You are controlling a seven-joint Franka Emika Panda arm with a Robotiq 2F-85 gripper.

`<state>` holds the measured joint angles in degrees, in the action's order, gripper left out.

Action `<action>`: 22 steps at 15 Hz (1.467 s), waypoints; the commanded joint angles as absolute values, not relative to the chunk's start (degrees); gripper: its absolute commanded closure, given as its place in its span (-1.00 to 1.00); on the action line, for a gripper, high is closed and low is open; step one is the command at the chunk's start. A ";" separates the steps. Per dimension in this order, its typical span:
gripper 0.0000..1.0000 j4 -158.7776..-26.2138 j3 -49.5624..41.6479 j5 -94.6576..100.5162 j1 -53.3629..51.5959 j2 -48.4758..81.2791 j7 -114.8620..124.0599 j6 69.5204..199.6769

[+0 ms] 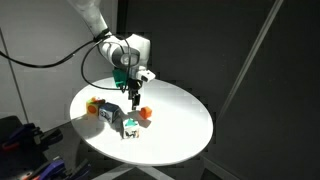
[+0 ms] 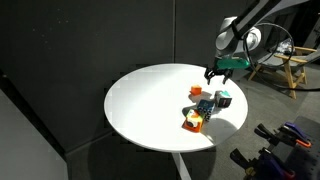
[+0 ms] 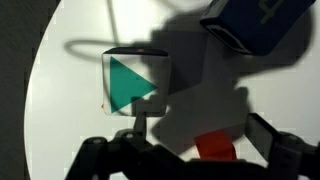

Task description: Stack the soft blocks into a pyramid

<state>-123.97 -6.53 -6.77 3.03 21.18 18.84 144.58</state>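
Several soft blocks lie loose on the round white table [image 1: 180, 130]. In the wrist view a white block with a teal triangle [image 3: 135, 82] sits left of centre. A blue block [image 3: 260, 25] is at the top right, and an orange-red block [image 3: 215, 148] lies low between my fingers. My gripper [image 3: 205, 138] is open and holds nothing. In an exterior view my gripper [image 1: 134, 93] hangs just above the orange-red block [image 1: 144, 114], with the blue block [image 1: 109, 113] and white-teal block [image 1: 130, 125] beside it. No pile stands.
Another orange block [image 1: 93, 105] lies near the table's edge. In an exterior view the blocks [image 2: 205, 106] cluster near the rim under my gripper [image 2: 215, 75]. Dark curtains surround the table; a wooden armchair [image 2: 290, 65] and clutter stand beyond.
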 commanded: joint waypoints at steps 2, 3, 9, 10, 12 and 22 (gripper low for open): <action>-1.00 -125.95 -7.14 -6.15 2.37 20.37 19.57 146.86; -1.00 -126.65 -7.36 -5.81 2.19 20.18 19.82 147.71; -1.00 -131.06 -9.98 -4.23 1.34 19.62 21.78 152.80; -1.00 -131.51 -10.57 -4.02 1.20 19.56 22.06 153.37; -1.00 -132.00 -11.57 -3.57 0.95 19.61 22.64 153.76; -1.00 -132.39 -11.01 -2.89 1.39 21.13 19.63 152.61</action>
<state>-132.03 -11.20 -3.90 1.37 21.34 20.29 152.81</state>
